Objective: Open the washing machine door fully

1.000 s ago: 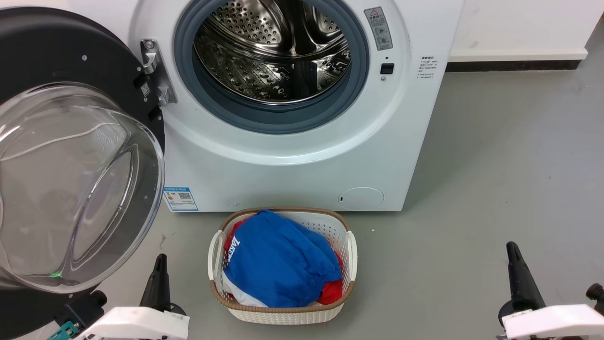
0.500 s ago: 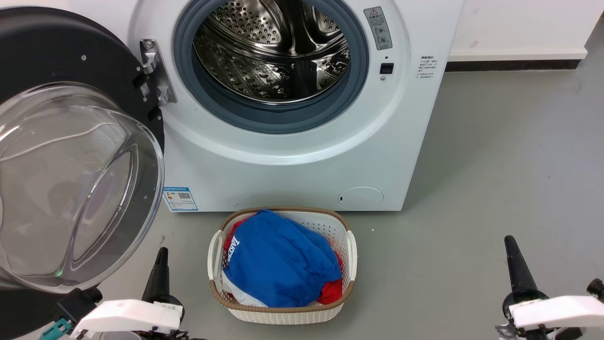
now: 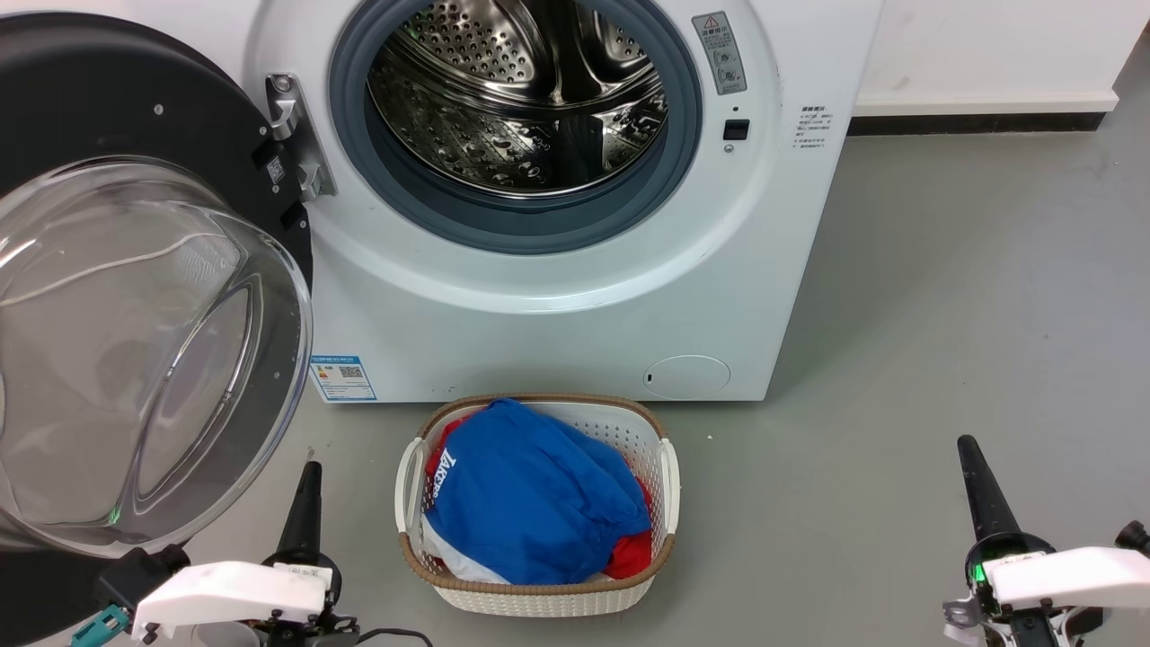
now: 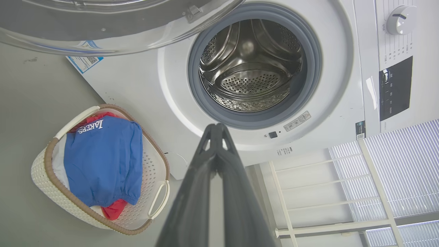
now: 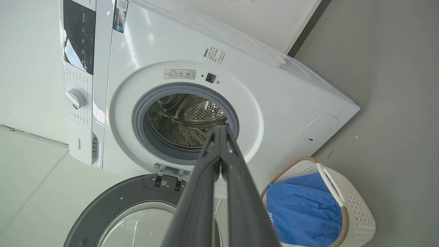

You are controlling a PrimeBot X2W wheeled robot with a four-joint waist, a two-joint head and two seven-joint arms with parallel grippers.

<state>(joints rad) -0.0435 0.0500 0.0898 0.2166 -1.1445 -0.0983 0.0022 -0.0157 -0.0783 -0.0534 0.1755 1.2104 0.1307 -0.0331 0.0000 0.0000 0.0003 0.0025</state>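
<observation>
Where the door [image 3: 99, 99] gapes (fully, perhaps), drum [image 3: 512, 117] shows.

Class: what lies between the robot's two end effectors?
In the head view, the laundry basket of clothes sits between the left end effector and the right end effector.

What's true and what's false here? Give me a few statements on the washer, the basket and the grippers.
The washing machine door stands open. True.
The drum holds clothes. False: it is empty.
The laundry basket holds a blue garment. True.
The left gripper grips the door. False: it is shut on nothing.
The right gripper is wide open. False: its fingers are together.
</observation>
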